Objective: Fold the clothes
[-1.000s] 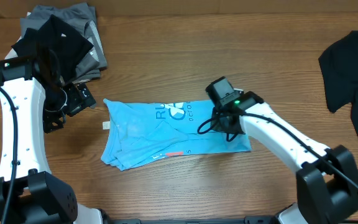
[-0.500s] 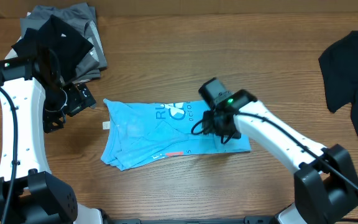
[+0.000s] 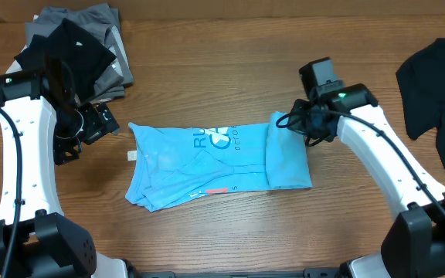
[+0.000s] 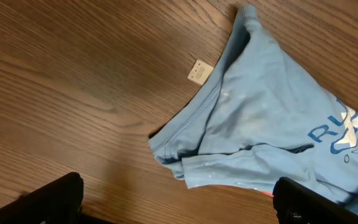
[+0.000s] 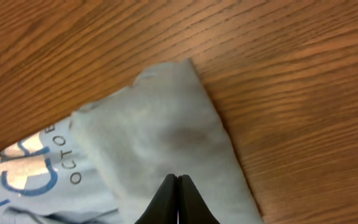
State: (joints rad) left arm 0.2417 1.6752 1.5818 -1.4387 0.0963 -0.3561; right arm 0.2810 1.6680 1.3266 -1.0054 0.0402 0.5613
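The light blue T-shirt lies in the middle of the wooden table. Its right end is turned over into a plain flap that covers the end of the white and dark lettering. The right gripper hovers well above that flap with its fingers pressed together. We see no cloth bunched between them, so we judge it is not holding anything. The left gripper hangs over bare wood just left of the shirt, fingers wide apart and gripping nothing.

We take the step in hand to be the crosswise fold, with the right flap laid and the left end not yet brought over. The left end is rumpled: from the left wrist view its layers overlap unevenly and a small white label sticks out onto the table. To do this well, we would pinch every layer at the left edge rather than only the top one. We would lift only a little so the shirt does not drag, carry the edge rightwards, and lay it square on the flap.

No bin, basket or tray is in view. The dark and grey pile at the far left and the black garment at the far right rest directly on the table.
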